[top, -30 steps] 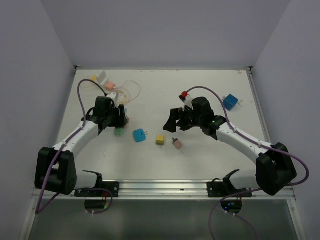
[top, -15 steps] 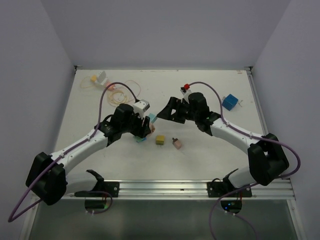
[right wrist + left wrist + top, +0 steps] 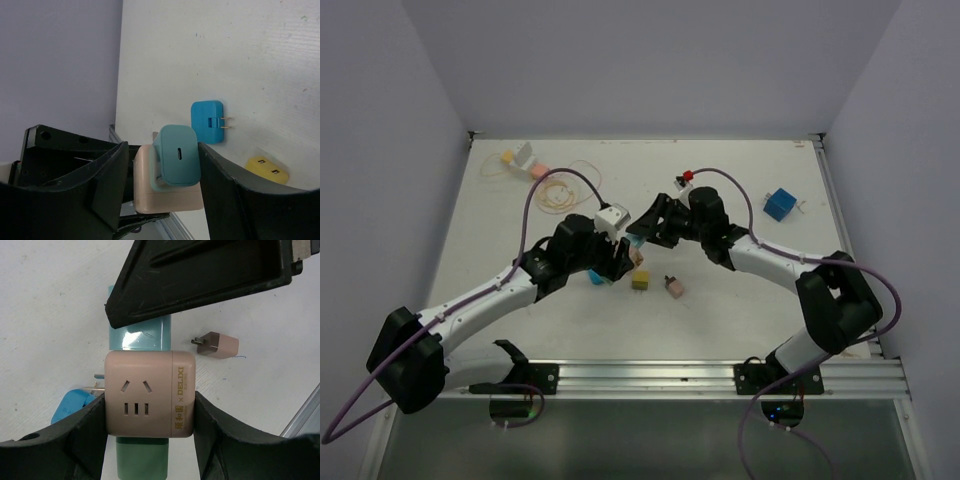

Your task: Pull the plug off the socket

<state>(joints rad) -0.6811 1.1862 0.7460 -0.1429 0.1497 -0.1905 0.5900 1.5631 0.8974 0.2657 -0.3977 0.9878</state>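
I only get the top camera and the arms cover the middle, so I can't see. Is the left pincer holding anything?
Observer: Yes. In the left wrist view the left pincer is clamped on both sides of a pink socket cube.
Operator: Is the plug out?
Observer: No. The right wrist view shows a teal plug sitting tight against the cube.
Operator: Did the right pincer grab it?
Observer: Not yet. The right pincer stands around the plug, with a gap showing on one side.
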